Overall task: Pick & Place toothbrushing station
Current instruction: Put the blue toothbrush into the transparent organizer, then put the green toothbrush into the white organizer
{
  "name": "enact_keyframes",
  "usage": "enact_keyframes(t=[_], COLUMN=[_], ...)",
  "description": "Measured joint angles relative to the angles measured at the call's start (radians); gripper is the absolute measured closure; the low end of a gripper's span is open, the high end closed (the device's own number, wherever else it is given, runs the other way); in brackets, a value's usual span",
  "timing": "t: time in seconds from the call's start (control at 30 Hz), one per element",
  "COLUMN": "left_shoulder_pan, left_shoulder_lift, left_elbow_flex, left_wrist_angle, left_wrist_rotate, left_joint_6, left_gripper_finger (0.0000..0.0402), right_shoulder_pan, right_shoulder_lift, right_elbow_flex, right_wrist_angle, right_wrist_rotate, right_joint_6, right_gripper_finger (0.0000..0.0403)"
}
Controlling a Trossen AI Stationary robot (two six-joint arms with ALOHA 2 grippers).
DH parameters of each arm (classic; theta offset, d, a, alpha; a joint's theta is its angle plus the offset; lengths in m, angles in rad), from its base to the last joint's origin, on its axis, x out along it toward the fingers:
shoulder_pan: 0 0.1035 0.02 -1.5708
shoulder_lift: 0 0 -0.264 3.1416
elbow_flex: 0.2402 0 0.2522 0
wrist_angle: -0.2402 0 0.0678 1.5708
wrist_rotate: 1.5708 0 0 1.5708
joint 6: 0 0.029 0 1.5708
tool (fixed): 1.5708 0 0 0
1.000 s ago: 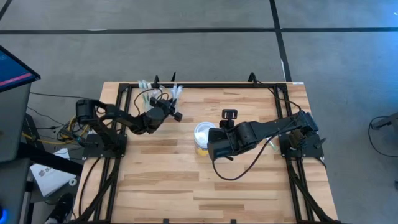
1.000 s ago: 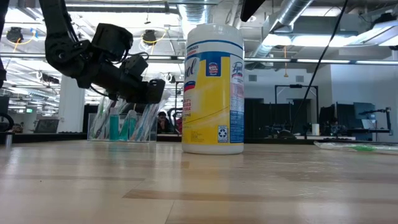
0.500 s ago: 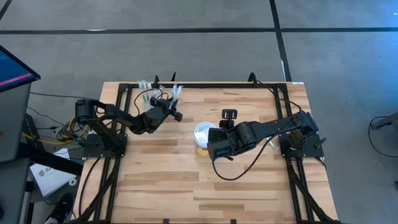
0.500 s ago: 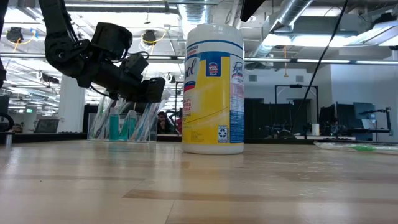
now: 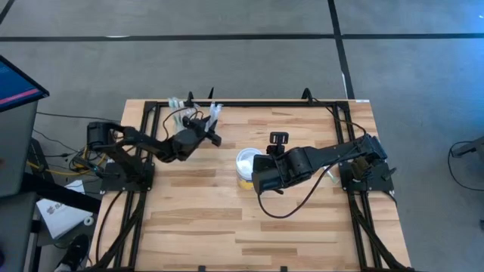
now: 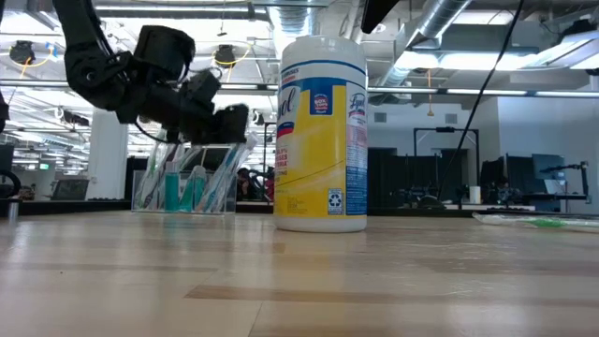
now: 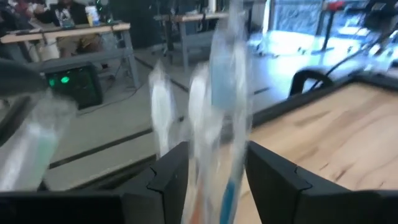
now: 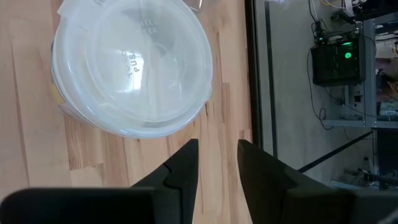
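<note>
- Seen from above, the left gripper (image 5: 209, 128) reaches toward the table's far edge, where the toothbrushing station (image 5: 198, 112) stands just ahead of its fingertips, near the black frame rail (image 5: 249, 103).
- The left wrist view alone shows the pincer's state: both dark fingers (image 7: 173, 177) stand apart with blurred toothbrushes in clear plastic wrappers rising between them (whether either finger touches the plastic cannot be told).
- From table height, the left gripper (image 6: 229, 122) hangs over the top of the toothbrushing station (image 6: 187, 183), whose small bottles of teal liquid (image 6: 178, 192) show in this view.
- The right gripper (image 5: 257, 181) hovers over the round white-topped tub (image 5: 247, 165) at mid-table; the overhead camera hides its fingers.
- The right wrist view fills that gap: the right gripper (image 8: 217, 158) has its fingers parted and holding nothing, the tub's lid (image 8: 134, 68) lying beyond the tips.
- The low view shows the tub's yellow label (image 6: 321, 140), well apart from the station.
</note>
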Motion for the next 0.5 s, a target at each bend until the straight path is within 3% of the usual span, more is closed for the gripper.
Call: enact_keyframes(t=[0.5], left_shoulder_pan=[-0.050], left_shoulder_lift=[-0.214], left_elbow_flex=[0.000], left_wrist_angle=[-0.001], left_wrist_rotate=[0.010], left_joint_6=[0.090], left_gripper_finger=[0.0258], right_shoulder_pan=[0.000], right_shoulder_lift=[0.000], right_elbow_flex=[0.000], right_wrist_angle=[0.000], right_wrist_rotate=[0.000], right_joint_6=[0.000], right_gripper_finger=[0.0301])
